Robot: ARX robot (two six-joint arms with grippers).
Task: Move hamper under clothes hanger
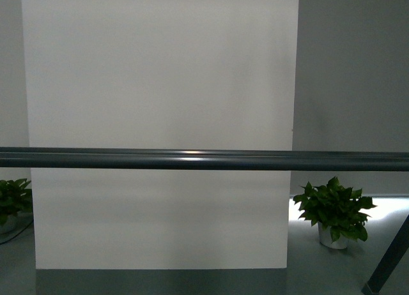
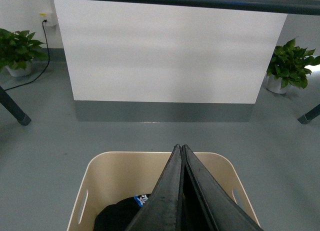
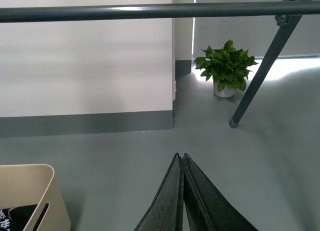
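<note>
**Hamper on the floor short of the rack's crossbar**

The low rectangular beige-cream plastic hamper (image 2: 107,173), with smooth sides, rounded corners and a thick rolled rim, stands on the grey floor (image 2: 45,156) on the robot's side of the crossbar, not beneath it. In the left wrist view a dark garment with a blue-and-white label (image 2: 120,216) lies inside it, and a narrow handle slot shows in each side wall. The left gripper (image 2: 181,150) hangs over the basket, its two black fingers pressed together to a point and holding nothing. The right gripper (image 3: 180,156) is likewise closed and empty, above bare floor just beside the hamper's corner (image 3: 30,191).

The tall dark-grey metal clothes hanger (image 1: 204,159) shows its long round crossbar running level across all three views; one slanted leg (image 3: 260,71) comes down to the floor at the right, and another foot (image 2: 12,108) appears at the left.

Beyond the rack stands a white wall panel (image 1: 160,116) with a grey skirting strip. Potted green plants (image 1: 335,212) sit at either side of it, and a black cable (image 2: 42,61) runs from a wall socket.
</note>
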